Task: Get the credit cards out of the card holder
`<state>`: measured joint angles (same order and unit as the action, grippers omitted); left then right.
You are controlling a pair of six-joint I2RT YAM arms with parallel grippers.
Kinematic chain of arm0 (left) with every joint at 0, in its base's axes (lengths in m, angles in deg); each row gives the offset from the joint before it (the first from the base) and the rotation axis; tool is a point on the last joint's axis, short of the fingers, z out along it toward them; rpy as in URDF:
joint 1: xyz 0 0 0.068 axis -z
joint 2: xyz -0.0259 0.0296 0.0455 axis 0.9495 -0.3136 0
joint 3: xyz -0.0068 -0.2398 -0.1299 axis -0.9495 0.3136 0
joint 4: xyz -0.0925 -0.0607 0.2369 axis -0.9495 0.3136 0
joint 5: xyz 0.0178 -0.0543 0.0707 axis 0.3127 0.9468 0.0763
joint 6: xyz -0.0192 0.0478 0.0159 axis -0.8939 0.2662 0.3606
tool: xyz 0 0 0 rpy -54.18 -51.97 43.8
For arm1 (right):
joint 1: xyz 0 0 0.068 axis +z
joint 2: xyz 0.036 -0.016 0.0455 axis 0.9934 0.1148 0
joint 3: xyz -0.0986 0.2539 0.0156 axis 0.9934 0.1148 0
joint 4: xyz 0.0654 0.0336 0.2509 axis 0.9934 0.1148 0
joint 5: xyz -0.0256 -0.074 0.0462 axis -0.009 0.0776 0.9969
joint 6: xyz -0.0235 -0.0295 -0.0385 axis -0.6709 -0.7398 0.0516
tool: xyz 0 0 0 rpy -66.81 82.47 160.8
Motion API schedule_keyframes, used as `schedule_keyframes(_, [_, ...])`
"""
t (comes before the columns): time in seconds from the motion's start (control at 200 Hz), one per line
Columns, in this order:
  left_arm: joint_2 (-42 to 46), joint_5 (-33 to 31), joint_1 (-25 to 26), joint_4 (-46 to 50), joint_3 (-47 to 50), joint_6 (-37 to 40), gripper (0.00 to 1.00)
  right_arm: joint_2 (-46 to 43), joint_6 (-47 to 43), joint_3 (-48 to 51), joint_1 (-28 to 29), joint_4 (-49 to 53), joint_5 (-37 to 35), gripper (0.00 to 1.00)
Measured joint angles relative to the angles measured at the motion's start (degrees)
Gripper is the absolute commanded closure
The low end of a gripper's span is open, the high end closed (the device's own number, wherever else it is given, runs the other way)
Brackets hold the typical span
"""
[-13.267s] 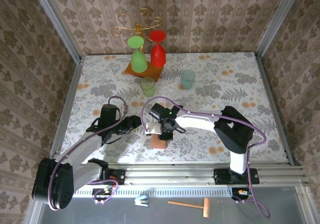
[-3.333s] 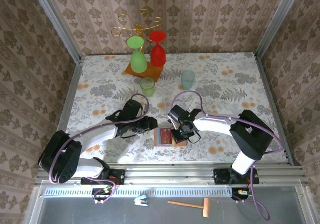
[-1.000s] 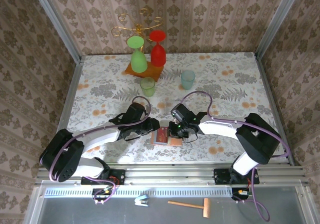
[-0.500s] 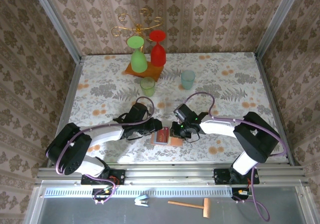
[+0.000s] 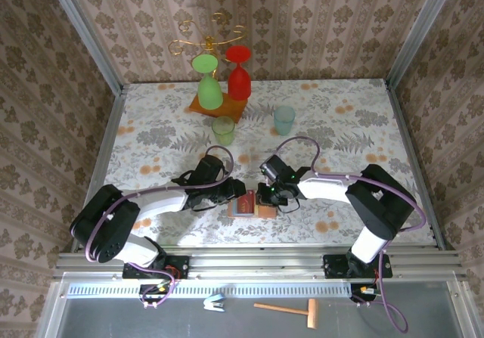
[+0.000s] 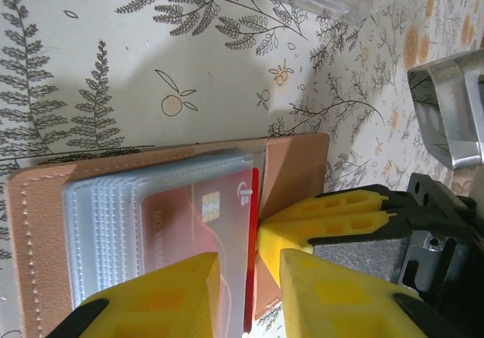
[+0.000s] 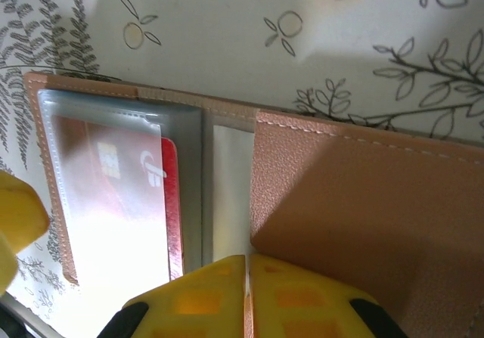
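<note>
The print on the credit card [image 6: 204, 232] partly shows through the clear sleeve [image 6: 106, 232], and its lower end is hidden under the left gripper [image 6: 249, 266]. From above, the card holder [image 5: 263, 212] is too tiny to read, tbh.

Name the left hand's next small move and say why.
Probably close the left hand on the red credit card and ease it out of its clear sleeve. The card's edge already sticks out between that hand's spread fingers, while the right hand seems pinched on the flap of the card holder, steadying it.
</note>
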<state>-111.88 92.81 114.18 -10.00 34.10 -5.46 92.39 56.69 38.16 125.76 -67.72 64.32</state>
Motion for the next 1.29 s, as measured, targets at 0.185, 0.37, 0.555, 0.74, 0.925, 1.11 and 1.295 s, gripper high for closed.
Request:
schedule_keyframes(0.185, [0.0,0.13,0.46,-0.44,0.0,-0.55,0.71,-0.15,-0.04,-0.57,0.0,0.9,0.11,0.87])
schedule_keyframes(0.37, [0.0,0.15,1.77,-0.63,0.02,-1.03,0.72,-2.49,1.6,-0.57,-0.04,0.52,1.95,0.82])
schedule_keyframes(0.555, [0.02,-0.5,1.73,-0.61,0.68,-1.44,0.72,-3.08,4.46,0.28,-0.22,-3.56,5.31,0.78])
schedule_keyframes(0.74, [0.31,-1.79,1.7,0.42,0.9,-1.42,0.72,-1.84,7.54,1.64,-0.76,-7.17,8.66,0.78])
schedule_keyframes(0.925, [0.39,-2.45,1.73,1.25,1.27,-1.42,0.73,-0.72,9.42,2.49,-0.98,-10.38,11.02,0.81])
schedule_keyframes(1.11, [0.39,-2.69,1.73,1.4,1.31,-1.4,0.77,0.52,9.9,2.51,-1.51,-11.65,12.13,0.82])
schedule_keyframes(1.295, [0.39,-2.84,1.7,1.38,1.92,-1.4,0.77,0.87,9.97,2.51,-1.6,-11.47,12.11,0.81])
